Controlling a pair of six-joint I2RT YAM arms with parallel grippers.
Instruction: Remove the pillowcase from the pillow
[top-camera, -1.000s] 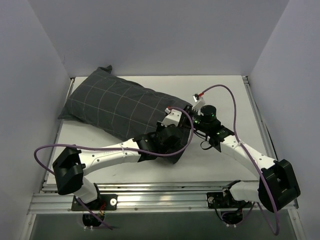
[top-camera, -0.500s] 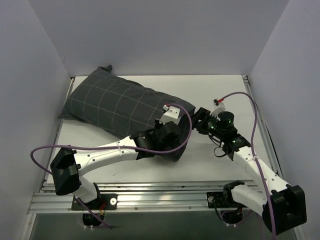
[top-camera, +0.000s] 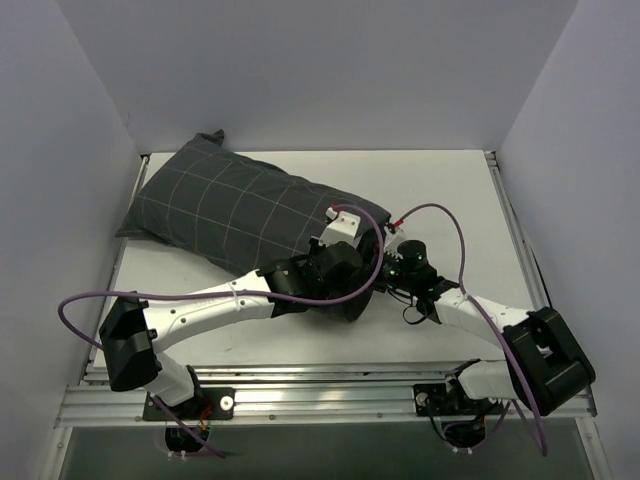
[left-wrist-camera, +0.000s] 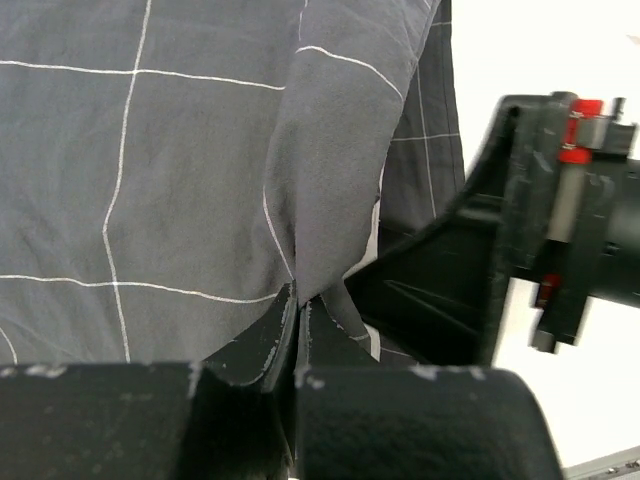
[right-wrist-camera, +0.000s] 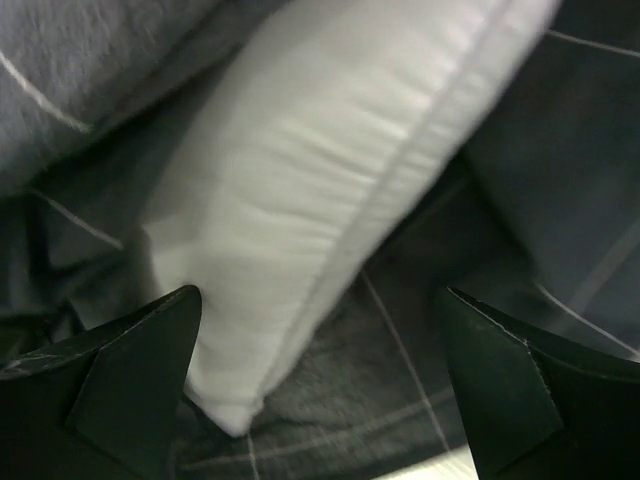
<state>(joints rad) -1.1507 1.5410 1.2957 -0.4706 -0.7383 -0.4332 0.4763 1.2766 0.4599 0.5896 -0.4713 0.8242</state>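
Observation:
The dark checked pillowcase (top-camera: 230, 215) lies slantwise across the left half of the table, with its mouth at the lower right end. My left gripper (left-wrist-camera: 297, 305) is shut on a raised fold of the pillowcase (left-wrist-camera: 200, 150) at that mouth. In the top view it sits at the cloth's right end (top-camera: 345, 285). My right gripper (right-wrist-camera: 320, 340) is open and pushed into the mouth. A white corner of the pillow (right-wrist-camera: 330, 180) shows between its spread fingers (right-wrist-camera: 130, 360), with the pillowcase (right-wrist-camera: 440, 300) under it. The right gripper (top-camera: 385, 270) sits close beside the left one.
White walls close in the table (top-camera: 450, 190) on the left, back and right. An aluminium rail (top-camera: 330, 400) runs along the near edge. Purple cables (top-camera: 430, 210) loop over both arms. The right gripper's black body (left-wrist-camera: 520, 230) stands right next to the left fingers.
The right gripper has opened wide. It swung out to the right, then came back in to the pillowcase's mouth. The left gripper stays shut on the cloth.

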